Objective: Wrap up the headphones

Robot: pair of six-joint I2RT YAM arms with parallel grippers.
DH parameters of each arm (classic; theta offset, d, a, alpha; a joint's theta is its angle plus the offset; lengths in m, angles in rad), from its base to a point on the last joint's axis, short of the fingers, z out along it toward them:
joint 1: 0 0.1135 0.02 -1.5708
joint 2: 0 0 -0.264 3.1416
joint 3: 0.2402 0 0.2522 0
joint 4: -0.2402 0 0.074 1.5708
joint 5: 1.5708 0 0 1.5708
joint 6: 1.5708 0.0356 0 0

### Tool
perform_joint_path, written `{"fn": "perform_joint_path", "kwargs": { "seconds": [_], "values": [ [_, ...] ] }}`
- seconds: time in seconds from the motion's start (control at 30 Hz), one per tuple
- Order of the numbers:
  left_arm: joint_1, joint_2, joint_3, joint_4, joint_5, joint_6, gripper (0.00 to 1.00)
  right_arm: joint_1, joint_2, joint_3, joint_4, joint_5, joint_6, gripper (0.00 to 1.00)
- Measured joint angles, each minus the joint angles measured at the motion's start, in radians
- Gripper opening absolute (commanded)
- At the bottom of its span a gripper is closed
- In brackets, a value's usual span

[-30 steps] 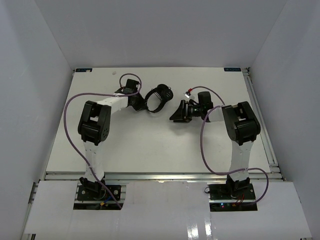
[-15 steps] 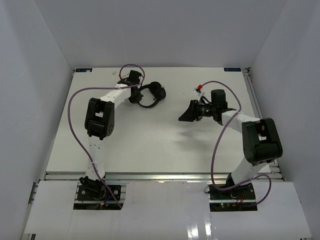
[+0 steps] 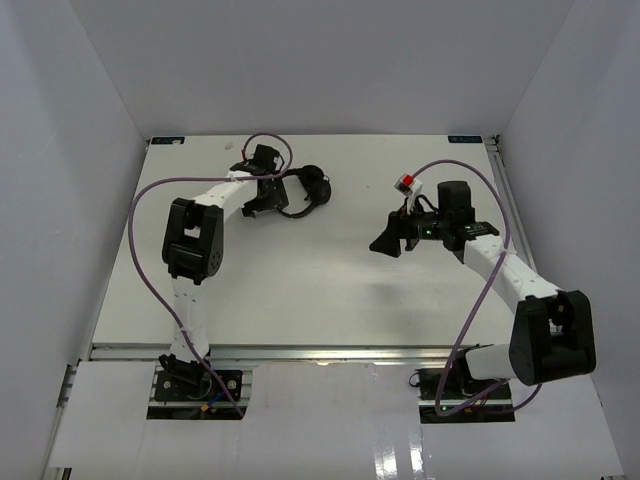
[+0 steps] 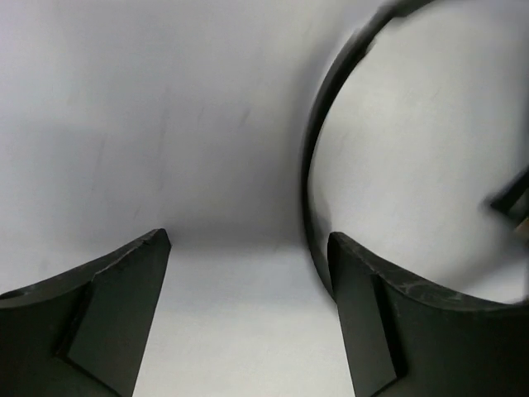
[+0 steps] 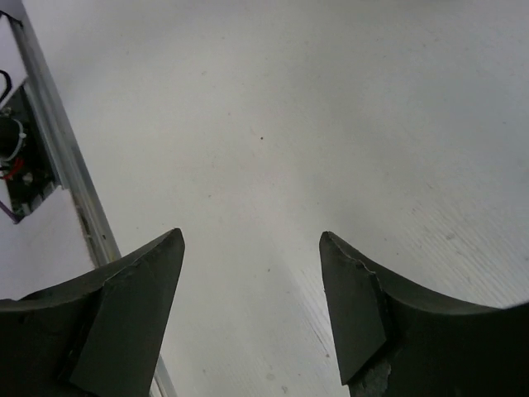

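Observation:
The black headphones (image 3: 306, 190) lie on the white table (image 3: 300, 280) at the back, left of centre, with a round earcup to the right. My left gripper (image 3: 272, 200) stands open right beside them. In the left wrist view the thin headband (image 4: 316, 157) curves just inside the right finger (image 4: 372, 322), and only bare table lies beside it in the left gripper (image 4: 248, 244). My right gripper (image 3: 380, 244) hovers open over bare table, well to the right of the headphones. The right wrist view shows the right gripper (image 5: 250, 240) with nothing in it.
White walls close the table in on three sides. A metal rail (image 3: 520, 240) runs along the right edge and another (image 3: 320, 352) along the near edge. Purple cables (image 3: 145, 250) loop off both arms. The table's rail (image 5: 58, 157) shows in the right wrist view.
The left gripper opened and let go of the headphones after carrying them back and left. The right arm swung to the right, away from them, and its jaws opened wider.

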Motion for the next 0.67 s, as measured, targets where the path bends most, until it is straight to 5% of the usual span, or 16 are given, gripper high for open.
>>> {"fn": "perform_joint_path", "kwargs": {
  "seconds": [0.1, 0.27, 0.5, 0.67],
  "values": [
    [0.002, -0.126, -0.184, 0.088, 0.073, 0.055, 0.98, 0.000, -0.089, -0.015, -0.055, 0.102, -0.097, 0.91],
    [0.005, -0.642, -0.643, 0.250, 0.262, 0.145, 0.98, 0.000, -0.267, -0.068, -0.103, 0.286, -0.187, 0.90],
    [0.004, -1.297, -1.011, 0.604, 0.553, 0.195, 0.98, 0.000, -0.424, -0.088, -0.131, 0.481, -0.173, 0.90],
    [0.001, -1.502, -1.116, 0.656, 0.622, 0.203, 0.98, 0.000, -0.568, -0.110, -0.102, 0.605, -0.146, 0.90]
  ]
}}
